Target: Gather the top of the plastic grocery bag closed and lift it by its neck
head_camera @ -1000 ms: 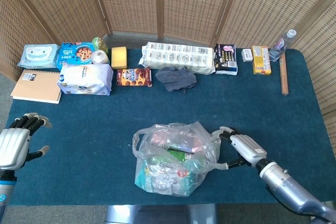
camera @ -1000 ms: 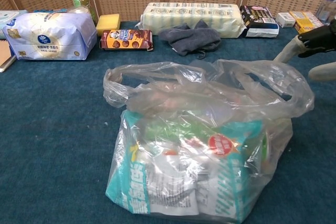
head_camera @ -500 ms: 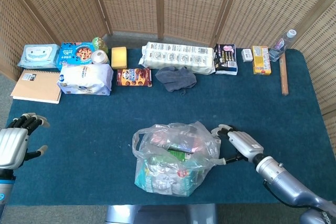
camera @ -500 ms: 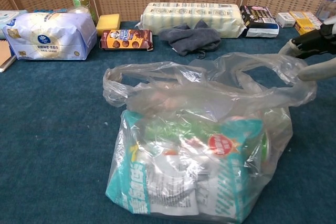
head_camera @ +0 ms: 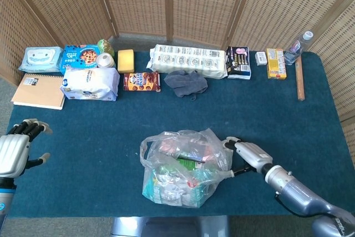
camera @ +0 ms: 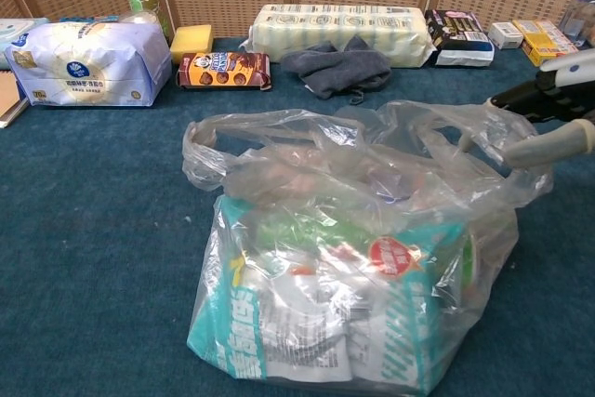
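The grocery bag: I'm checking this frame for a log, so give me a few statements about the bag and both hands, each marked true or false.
1. The plastic grocery bag stands on the table with its top open. True.
2. The right hand is at the bag's right edge. True.
3. The left hand grips the bag's left handle. False: it is far off at the table's left edge, fingers apart, holding nothing.
4. The bag hangs lifted off the table. False: it rests on the blue table.
5. The grey cloth lies in front of the long white pack. True.

one plastic grocery bag point(head_camera: 186, 167), two robot hands point(head_camera: 247, 154), one sponge point(head_camera: 126, 60), one notebook point(head_camera: 37, 91)
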### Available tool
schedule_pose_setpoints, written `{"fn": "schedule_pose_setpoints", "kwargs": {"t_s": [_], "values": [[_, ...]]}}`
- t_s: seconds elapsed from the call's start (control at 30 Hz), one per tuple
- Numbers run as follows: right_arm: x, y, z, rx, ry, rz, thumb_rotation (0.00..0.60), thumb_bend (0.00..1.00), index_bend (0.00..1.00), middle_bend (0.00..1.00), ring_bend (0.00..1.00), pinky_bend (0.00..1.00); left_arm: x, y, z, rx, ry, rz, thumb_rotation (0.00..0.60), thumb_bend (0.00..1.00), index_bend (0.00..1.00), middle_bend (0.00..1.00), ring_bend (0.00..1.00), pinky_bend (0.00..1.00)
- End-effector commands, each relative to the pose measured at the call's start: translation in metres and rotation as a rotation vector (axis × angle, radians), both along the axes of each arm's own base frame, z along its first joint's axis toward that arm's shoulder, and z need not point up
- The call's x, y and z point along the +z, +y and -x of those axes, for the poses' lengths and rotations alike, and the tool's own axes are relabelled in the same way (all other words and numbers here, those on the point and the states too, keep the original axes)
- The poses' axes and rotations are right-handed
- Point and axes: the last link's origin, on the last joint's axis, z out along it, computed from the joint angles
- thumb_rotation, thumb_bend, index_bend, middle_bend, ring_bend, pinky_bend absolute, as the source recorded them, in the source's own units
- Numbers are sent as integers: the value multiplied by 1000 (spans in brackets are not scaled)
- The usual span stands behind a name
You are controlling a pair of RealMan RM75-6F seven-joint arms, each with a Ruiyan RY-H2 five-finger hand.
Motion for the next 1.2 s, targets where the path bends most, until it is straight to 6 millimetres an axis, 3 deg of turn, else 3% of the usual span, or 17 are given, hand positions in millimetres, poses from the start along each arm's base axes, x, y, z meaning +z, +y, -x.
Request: {"fn": "schedule_pose_setpoints", "kwargs": {"t_s": [0.03, 0.3, 0.73, 1.0, 1.13, 1.2], "values": [[-8, -7, -16, -41, -65, -58, 289, 119, 264, 157, 0, 0, 0, 0, 1, 1, -1, 0, 600, 12, 403, 343, 226, 260], [1, -14, -49, -193, -347, -101, 293, 111, 265, 158, 0, 0, -1, 1, 3, 7, -2, 1, 600, 11, 403, 343, 226, 260], [30, -15, -78, -453, -823, -215, 289, 108, 265, 192, 53, 15, -4, 4, 2, 3, -3, 10, 600, 12, 403, 343, 226, 260], [51, -21, -71, -622, -1131, -365, 290, 108, 269, 303, 274, 263, -4, 4, -1, -3, -1, 10, 600, 11, 403, 343, 226, 260], [61, -28, -61, -642, -1187, -423, 292, 108, 280, 341, 371, 391, -3, 5, -3, -7, 10, 4, 600, 11, 403, 343, 226, 260], [66, -31, -56, -649, -1201, -436, 291, 108, 281, 351, 388, 404, -3, 5, -4, -9, 15, -3, 600, 11, 403, 343, 226, 260]]}}
